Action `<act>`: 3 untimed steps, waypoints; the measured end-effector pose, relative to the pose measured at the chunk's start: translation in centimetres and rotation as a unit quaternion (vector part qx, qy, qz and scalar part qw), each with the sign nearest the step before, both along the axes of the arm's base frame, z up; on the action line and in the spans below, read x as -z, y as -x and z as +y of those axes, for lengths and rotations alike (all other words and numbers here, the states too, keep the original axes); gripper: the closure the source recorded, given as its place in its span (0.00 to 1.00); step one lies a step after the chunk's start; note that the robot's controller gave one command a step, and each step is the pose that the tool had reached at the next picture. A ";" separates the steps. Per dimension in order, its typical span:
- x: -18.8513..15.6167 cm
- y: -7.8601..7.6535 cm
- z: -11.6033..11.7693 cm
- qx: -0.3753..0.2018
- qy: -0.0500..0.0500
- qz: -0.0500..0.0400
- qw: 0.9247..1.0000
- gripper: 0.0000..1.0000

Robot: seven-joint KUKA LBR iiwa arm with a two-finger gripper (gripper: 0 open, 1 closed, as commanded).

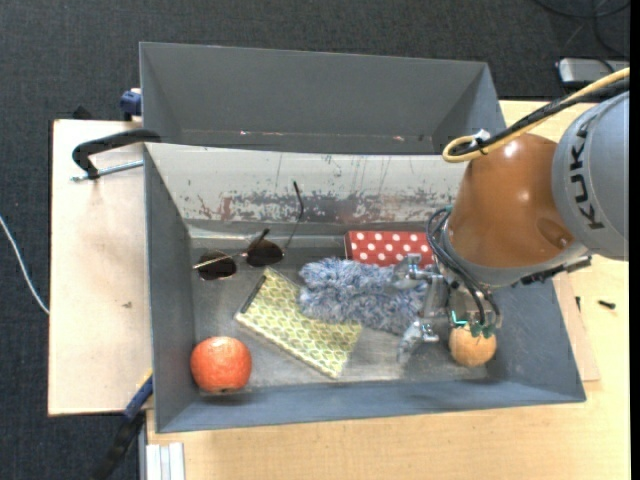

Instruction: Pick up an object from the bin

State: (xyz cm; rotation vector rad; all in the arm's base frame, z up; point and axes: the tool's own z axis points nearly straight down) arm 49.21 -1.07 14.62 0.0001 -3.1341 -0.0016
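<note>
Camera view: the grey bin (170, 298) holds a few items, loosely spread. The gripper (424, 334) hangs low over the floor at about 4 o'clock from the bin's centre, beneath the arm's orange wrist cover (505, 203). Whether the claw is spread or pressed together cannot be told, and nothing is seen pinched in it. A small orange fruit (472, 348) lies just beside it at 3 o'clock, and a fluffy blue cloth (350, 293) lies close at 10 o'clock. Further from the gripper are a yellow patterned pad (295, 326) at 9 o'clock, a red white-dotted box (385, 246) at 11 o'clock, dark sunglasses (238, 260) at 10 o'clock, and a red apple (221, 363) at 8 o'clock. Judgement: the approach step is in hand, with no grasp made. The fruit or the cloth's edge is the likely candidate. The next move calls for centring over one, closing on it and lifting clear.
</note>
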 end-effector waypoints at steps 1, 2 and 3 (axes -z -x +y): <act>-0.4 -0.2 0.0 0.000 0.000 -0.004 1.000 0.00; 4.6 -2.1 1.8 0.014 0.000 -0.008 1.000 0.00; 7.0 -4.1 3.3 0.129 0.001 -0.013 0.992 1.00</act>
